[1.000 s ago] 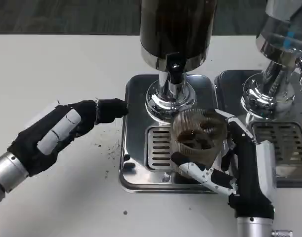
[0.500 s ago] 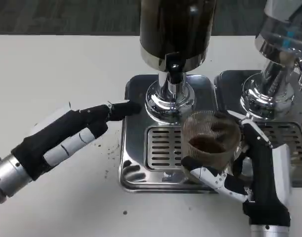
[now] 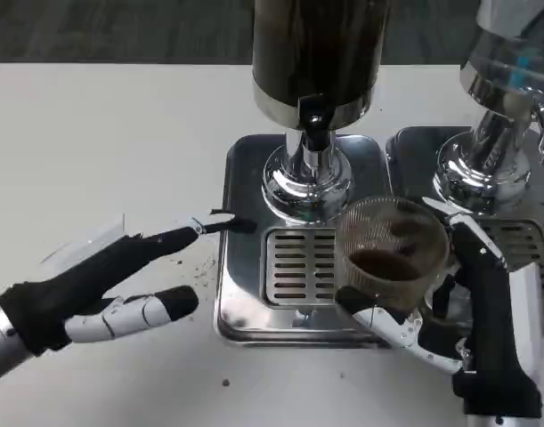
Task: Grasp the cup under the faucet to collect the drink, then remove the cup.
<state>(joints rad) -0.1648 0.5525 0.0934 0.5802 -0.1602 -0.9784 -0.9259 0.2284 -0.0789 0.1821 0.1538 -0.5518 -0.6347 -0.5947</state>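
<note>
Clear ribbed plastic, that is what the cup (image 3: 392, 253) is made of, and there is dark drink sitting in the bottom of it. The right hand (image 3: 472, 334) holds it from the side and below, its fingers (image 3: 387, 322) wrapped around the lower wall. The cup stands upright over the right part of the slotted drip grate (image 3: 298, 267), off to the right of the faucet (image 3: 312, 124) rather than directly beneath it.

The faucet hangs from a dark drink dispenser (image 3: 318, 53), whose chrome foot (image 3: 305, 182) rests on a steel drip tray (image 3: 245, 231). A second dispenser (image 3: 507, 62) with a clear body stands at the far right on its own tray (image 3: 414, 151), with another grate (image 3: 521, 240) just behind the right hand.

The left hand (image 3: 102, 285) is held well above the white surface (image 3: 111, 133), to the left of the steel tray. Its fingers (image 3: 178, 238) are stretched out and spread, grasping nothing; the tip of the longest one reaches over the tray's left edge, without touching the metal. A few dark specks (image 3: 196, 267) dot the surface near that hand.
</note>
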